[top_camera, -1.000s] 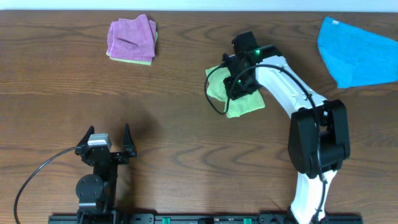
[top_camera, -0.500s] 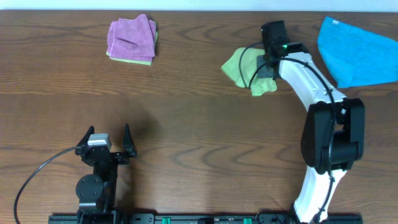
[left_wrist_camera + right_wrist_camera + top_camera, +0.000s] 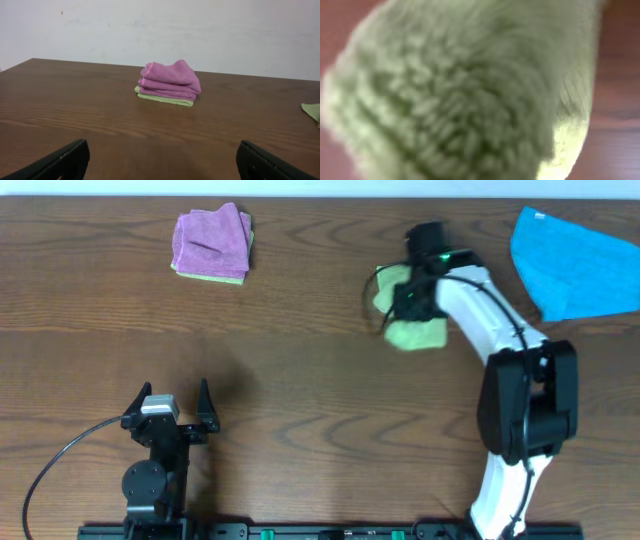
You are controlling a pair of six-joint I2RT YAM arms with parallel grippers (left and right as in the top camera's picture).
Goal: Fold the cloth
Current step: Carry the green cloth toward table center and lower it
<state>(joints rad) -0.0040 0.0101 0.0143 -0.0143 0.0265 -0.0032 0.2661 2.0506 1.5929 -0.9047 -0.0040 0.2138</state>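
1. The cloth (image 3: 418,333) sits bunched in a small lump on the far right-centre of the table (image 3: 300,370), partly under the right gripper; no flat, squared fold shows
2. The right gripper (image 3: 410,292) has its fingers pressed together, apparently pinching a bit of cloth; blurred green pile fills its wrist view and hides the fingers
3. The left gripper (image 3: 170,417) rests near the front edge, fingers spread wide, holding nothing, well apart from the cloth
4. A pink stack (image 3: 211,242) lies far left and a blue cloth (image 3: 575,265) far right, both apart from the cloth
5. Judged from this, folding is under way but unfinished: the held part needs laying over, edges matched, then release
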